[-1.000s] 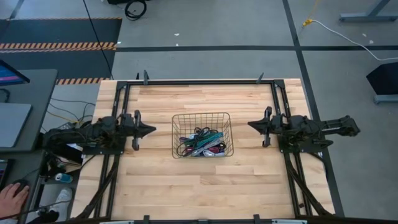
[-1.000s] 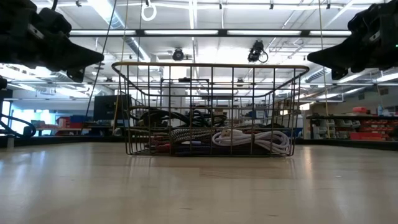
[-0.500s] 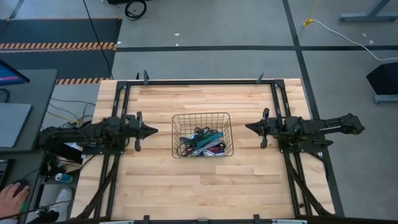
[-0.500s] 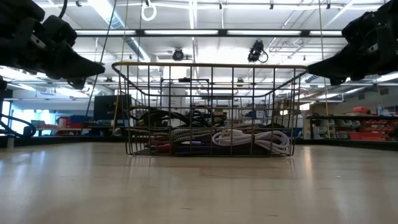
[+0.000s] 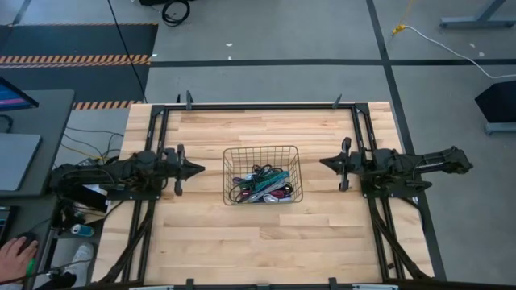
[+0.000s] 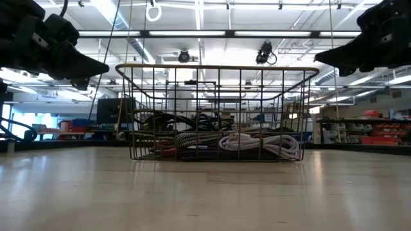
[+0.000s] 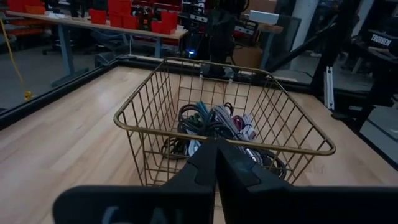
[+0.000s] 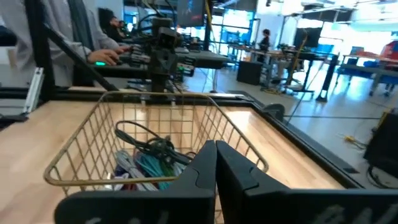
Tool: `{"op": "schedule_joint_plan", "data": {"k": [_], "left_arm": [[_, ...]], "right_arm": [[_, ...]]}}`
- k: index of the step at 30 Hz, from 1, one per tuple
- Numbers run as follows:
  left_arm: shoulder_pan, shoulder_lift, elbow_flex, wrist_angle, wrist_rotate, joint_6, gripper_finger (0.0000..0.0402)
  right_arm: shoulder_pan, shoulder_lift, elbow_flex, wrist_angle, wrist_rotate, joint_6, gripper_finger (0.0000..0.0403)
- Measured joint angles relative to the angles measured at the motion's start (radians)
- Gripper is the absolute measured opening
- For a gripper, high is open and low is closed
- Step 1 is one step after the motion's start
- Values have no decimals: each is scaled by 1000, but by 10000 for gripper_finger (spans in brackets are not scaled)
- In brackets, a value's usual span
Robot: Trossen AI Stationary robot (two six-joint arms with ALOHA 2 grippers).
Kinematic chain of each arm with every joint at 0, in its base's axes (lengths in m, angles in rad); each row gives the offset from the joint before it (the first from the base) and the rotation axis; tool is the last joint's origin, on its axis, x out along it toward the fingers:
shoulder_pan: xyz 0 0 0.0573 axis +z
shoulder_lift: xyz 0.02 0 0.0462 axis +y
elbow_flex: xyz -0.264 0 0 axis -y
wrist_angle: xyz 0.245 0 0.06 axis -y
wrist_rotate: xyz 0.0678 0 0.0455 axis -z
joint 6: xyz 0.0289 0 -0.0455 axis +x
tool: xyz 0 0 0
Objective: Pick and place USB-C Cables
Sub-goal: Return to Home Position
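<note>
The right gripper [image 8: 216, 149], jaws pressed together, points at a gold wire basket [image 8: 93, 134] on the wooden counter [image 8: 37, 137]. USB-C cables [image 8: 149, 163] (black, teal, pale) lie tangled inside. Beyond the basket stands the left arm [image 8: 163, 53], and off to one side a person's hand [image 8: 109, 57] rests at a desk.

From my remote station: my left gripper [image 5: 201, 168] has edged a little closer to the wire basket [image 5: 260, 148] than it was a second ago, and in the low view it sits slightly lower. My right gripper [image 5: 322, 163] dipped half a second ago and has since lifted, its tip now about as high in the low view as it was a second ago.
</note>
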Motion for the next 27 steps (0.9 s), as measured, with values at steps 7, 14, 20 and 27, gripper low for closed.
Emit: {"op": "schedule_joint_plan", "data": {"k": [7,14,20,27], "left_arm": [[1,0,4,-49,-5,-135,11],[-2,6,3,47,9,-15,17],[-2,6,2,-18,57,39,16],[-3,6,2,-14,97,43,20]], "right_arm": [[0,0,0,-6,26,-113,19],[34,-3,30,-12,-63,-215,10],[69,-2,29,-128,-67,-189,10],[82,-3,29,14,-63,-207,21]]}}
